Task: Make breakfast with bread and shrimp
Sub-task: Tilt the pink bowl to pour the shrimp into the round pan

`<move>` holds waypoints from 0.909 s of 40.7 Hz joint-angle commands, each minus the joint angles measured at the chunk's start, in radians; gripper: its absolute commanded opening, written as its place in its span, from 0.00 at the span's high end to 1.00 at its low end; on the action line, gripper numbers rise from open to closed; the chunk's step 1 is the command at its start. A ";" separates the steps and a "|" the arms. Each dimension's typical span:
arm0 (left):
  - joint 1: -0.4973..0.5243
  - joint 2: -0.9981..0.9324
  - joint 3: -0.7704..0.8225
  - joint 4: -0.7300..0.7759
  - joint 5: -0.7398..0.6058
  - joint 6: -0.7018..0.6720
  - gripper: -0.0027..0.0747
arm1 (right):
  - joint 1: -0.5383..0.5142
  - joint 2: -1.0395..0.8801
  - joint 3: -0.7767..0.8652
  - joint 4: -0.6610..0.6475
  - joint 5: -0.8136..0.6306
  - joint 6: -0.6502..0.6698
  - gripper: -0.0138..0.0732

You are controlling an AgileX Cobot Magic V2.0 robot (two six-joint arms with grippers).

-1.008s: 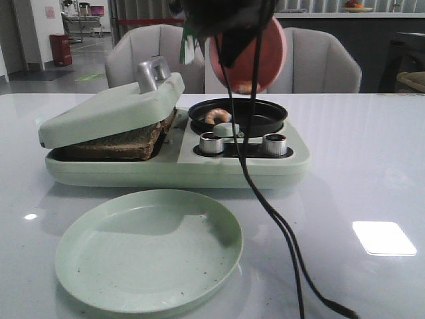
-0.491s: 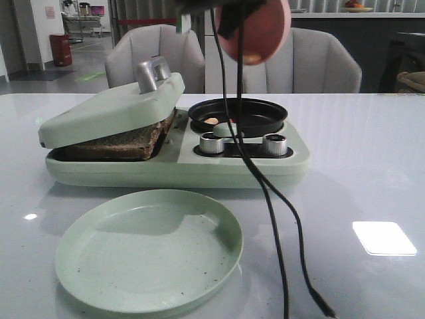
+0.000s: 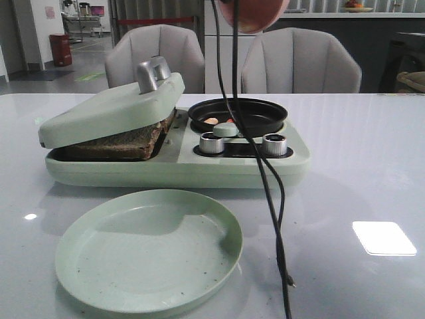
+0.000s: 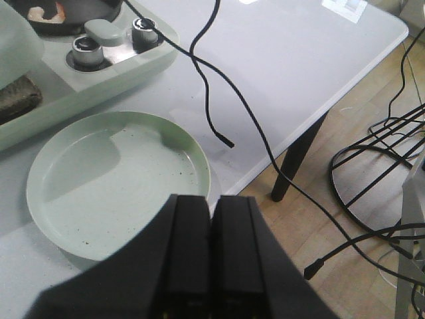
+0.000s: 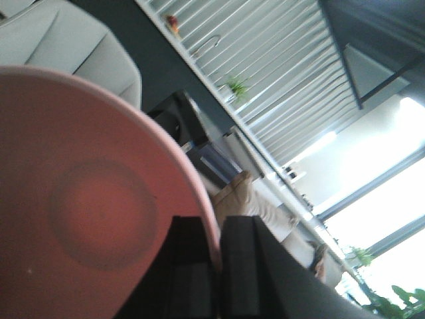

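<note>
The bread (image 3: 119, 141) lies in the pale green appliance (image 3: 252, 169) with the lid (image 3: 113, 109) resting tilted on it; its dark crust (image 4: 16, 96) also shows in the left wrist view. Small pale and orange shrimp (image 3: 212, 121) lie in the black pan (image 3: 259, 113), and the shrimp (image 4: 46, 10) show in the left wrist view too. My right gripper (image 5: 219, 226) is shut on the rim of a pink plate (image 5: 86, 199), held tilted high above the pan (image 3: 255, 13). My left gripper (image 4: 212, 203) is shut on nothing, over the near rim of the green plate (image 4: 113, 179).
The green plate (image 3: 149, 249) is empty in front of the appliance. Two silver knobs (image 3: 212, 143) (image 3: 274, 144) sit beside the pan. Black cables (image 3: 265, 186) hang down across the appliance's right part. Two chairs (image 3: 156, 56) stand behind the table. The table edge (image 4: 345, 73) is close by.
The pink plate has risen from just above the pan to the top edge of the front view. A second small shrimp piece now shows in the pan. The hanging cables swung left.
</note>
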 commanded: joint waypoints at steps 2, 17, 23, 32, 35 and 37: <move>-0.007 0.001 -0.029 -0.020 -0.066 0.003 0.84 | -0.002 -0.042 0.024 0.034 0.080 -0.020 0.79; -0.007 0.001 -0.029 -0.020 -0.066 0.003 0.84 | -0.005 -0.025 0.063 -0.070 0.125 -0.052 0.79; -0.007 0.001 -0.029 -0.020 -0.066 0.003 0.84 | -0.005 -0.029 0.063 -0.109 0.142 0.016 0.79; -0.007 0.001 -0.029 -0.020 -0.066 0.003 0.84 | -0.001 -0.070 0.056 -0.143 0.143 -0.056 0.79; -0.007 0.001 -0.029 -0.020 -0.066 0.003 0.84 | -0.001 -0.067 0.057 -0.143 0.142 -0.084 0.79; -0.007 0.001 -0.029 -0.020 -0.066 0.003 0.84 | -0.002 -0.070 0.058 -0.143 0.142 -0.128 0.79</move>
